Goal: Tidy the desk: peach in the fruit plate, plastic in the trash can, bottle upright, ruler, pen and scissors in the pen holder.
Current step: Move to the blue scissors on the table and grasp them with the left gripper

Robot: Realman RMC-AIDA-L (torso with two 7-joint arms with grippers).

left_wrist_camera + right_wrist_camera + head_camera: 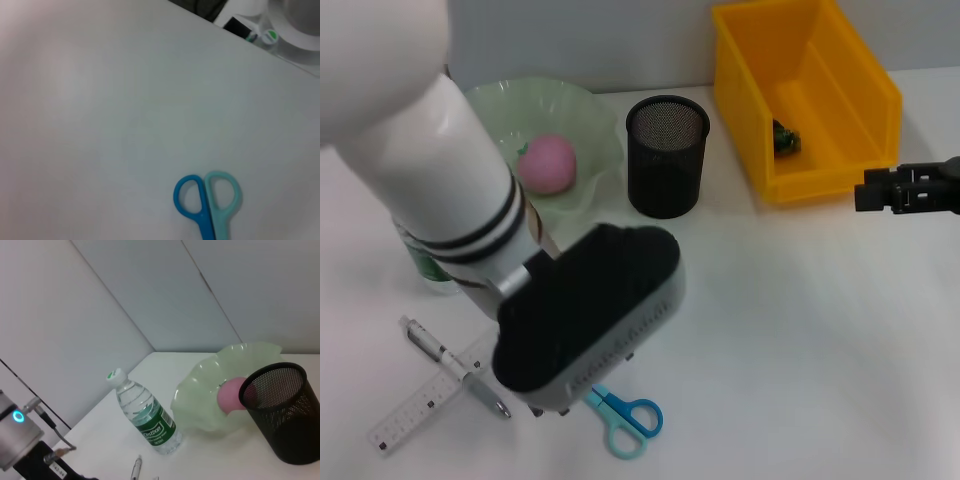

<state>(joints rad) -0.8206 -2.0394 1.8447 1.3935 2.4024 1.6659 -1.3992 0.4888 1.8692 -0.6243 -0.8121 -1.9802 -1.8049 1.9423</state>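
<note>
Scissors (625,419) lay flat on the table (800,330) at about six o'clock in the head view, blue and teal handles (207,197) side by side, blades hidden under the left arm. The left gripper (582,312) hung directly over them (its fingers were spread). Just toward nine o'clock of the scissors, the pen (455,366) lay across the ruler (430,397). The peach (548,163) sat in the plate (590,110) at eleven o'clock, with the mesh holder (666,155) just beside the plate toward three o'clock. The bottle (142,412) stood upright near the plate, capped. The yellow bin (805,95) was at one o'clock with a small dark scrap (784,139) inside. The right gripper (900,189) rested at three o'clock, beside the bin; its fingers' state could not be made out.
</note>
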